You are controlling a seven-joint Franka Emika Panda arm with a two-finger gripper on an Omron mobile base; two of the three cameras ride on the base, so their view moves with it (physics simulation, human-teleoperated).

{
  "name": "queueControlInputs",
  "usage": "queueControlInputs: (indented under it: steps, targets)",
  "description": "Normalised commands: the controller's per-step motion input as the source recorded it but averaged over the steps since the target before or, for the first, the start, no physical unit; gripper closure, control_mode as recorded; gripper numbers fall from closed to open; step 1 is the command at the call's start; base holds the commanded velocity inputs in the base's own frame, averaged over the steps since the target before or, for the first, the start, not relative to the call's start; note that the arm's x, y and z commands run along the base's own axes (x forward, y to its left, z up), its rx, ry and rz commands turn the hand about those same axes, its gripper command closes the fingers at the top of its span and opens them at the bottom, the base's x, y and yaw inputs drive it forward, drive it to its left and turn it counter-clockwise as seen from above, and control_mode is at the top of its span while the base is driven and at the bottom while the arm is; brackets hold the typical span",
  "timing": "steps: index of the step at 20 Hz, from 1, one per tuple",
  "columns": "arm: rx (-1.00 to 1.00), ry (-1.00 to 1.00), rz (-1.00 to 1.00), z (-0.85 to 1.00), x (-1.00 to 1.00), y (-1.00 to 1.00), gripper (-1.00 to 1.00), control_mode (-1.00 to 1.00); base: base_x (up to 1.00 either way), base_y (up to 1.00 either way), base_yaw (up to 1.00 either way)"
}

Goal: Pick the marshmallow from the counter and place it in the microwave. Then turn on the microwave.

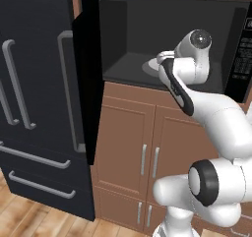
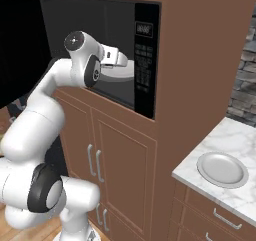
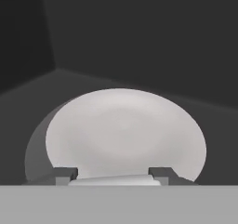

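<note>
Reaching into the open microwave, the white arm had its hand inside the dark cavity, above the pale round plate on the darker grey turntable. In the hand view the gripper showed two dark fingertips standing apart, with a pale, flat-topped white shape lying between them at the near edge of the plate; this looked like the marshmallow, though I could not tell whether the tips pressed on it or merely flanked it. The microwave door hung open at the left edge of the cavity, beside the black fridge. The keypad panel ran down the right side of the microwave. Over on the marble counter, a round white plate sat near the front edge, well apart from the arm.
</note>
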Motion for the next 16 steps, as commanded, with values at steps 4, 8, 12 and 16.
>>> queueControlInputs:
  steps: [4,8,12,16]
  targets:
    - [0.0,0.0,0.0,-0.15,0.27,-0.14,1.0,-1.0,0.0,0.0,0.0]
    - [0.0,0.0,0.0,-0.14,0.23,-0.15,1.0,-1.0,0.0,0.0,0.0]
    - [0.0,0.0,0.0,-0.09,0.16,-0.08,1.0,-1.0,0.0,0.0,0.0]
    - [0.0,0.06,0.0,-0.03,0.03,-0.01,1.0,-1.0,0.0,0.0,0.0]
